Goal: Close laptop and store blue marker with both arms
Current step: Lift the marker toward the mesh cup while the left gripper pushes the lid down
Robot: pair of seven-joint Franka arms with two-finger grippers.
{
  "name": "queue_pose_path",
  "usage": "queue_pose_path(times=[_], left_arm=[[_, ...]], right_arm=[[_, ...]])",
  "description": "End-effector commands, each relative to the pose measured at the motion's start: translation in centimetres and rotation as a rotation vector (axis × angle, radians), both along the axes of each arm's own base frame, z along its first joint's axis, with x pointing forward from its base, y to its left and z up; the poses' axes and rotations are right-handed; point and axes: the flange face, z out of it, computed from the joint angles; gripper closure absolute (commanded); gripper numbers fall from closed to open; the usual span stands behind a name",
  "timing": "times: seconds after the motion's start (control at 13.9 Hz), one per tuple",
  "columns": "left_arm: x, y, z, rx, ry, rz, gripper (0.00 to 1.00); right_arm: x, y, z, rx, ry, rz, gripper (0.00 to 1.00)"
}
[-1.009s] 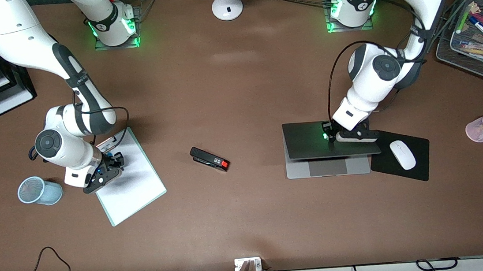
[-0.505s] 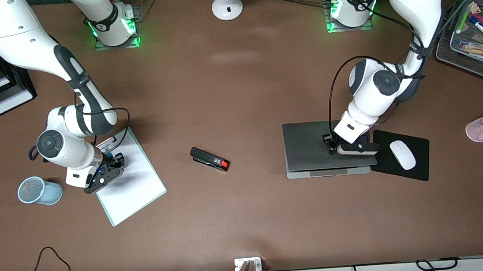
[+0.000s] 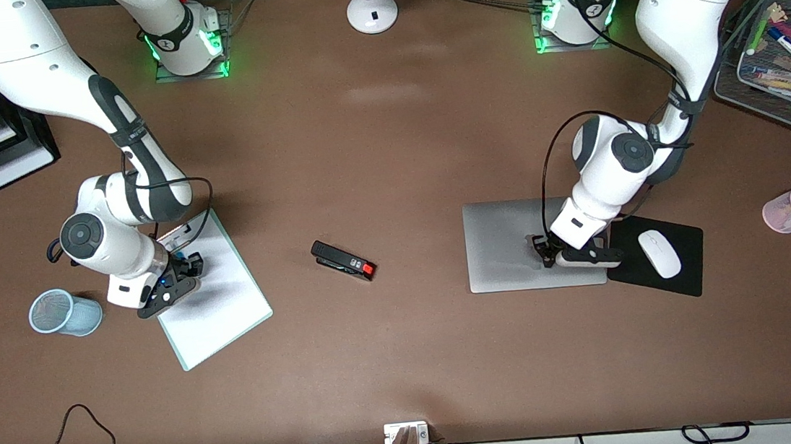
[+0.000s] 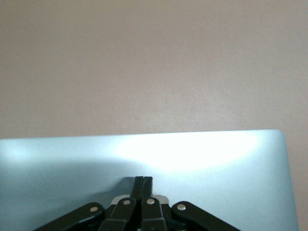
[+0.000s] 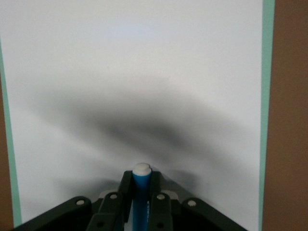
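Matt silver metal laptop (image 3: 506, 244) lid

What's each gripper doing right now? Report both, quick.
Left gripper: shut, fingertips pressed on the lid of the thin silver-grey laptop.
Right gripper: shut on the slim bright light-blue marker, over the white green-edged board.

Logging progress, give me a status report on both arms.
Left tool shut, pressing on closed laptop. Right tool shut on blue marker, over whiteboard. Nothing in the way.
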Motion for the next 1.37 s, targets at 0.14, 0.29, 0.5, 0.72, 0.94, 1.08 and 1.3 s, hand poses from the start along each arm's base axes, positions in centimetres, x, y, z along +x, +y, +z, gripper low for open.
queue_pose_path(times=[0.14,0.29,0.5,0.72,0.94,1.08,1.3], left_arm=[[2.1,-0.4,-1.1,-0.001,-0.033,-0.016,1.00],[2.1,-0.4,-1.1,-0.002,-0.032,-0.015,1.00],[2.1,-0.4,-1.6,-0.003,-0.026,-0.013,1.00],[2.1,-0.3,-2.2,-0.008,-0.033,-0.011,1.00],[2.1,-0.3,-2.3,-0.008,-0.033,-0.012,1.00],[2.1,-0.3,-2.3,-0.008,-0.033,-0.012,1.00],[2.1,-0.1,-2.3,-0.007,-0.033,-0.009,1.00]], right_arm=[[2.1,-0.6,7.8,-0.001,-0.080,0.004,1.00],[2.6,-1.5,11.4,-0.007,-0.100,0.053,1.00],[2.4,-3.2,15.7,-0.006,-0.087,0.102,1.00],[2.7,-3.8,21.8,0.066,-0.081,0.154,1.00],[3.3,-5.4,26.2,0.115,-0.046,0.213,0.99],[3.4,-6.5,27.3,0.162,-0.064,0.260,1.00],[3.4,-8.9,29.0,0.245,-0.111,0.359,1.00]])
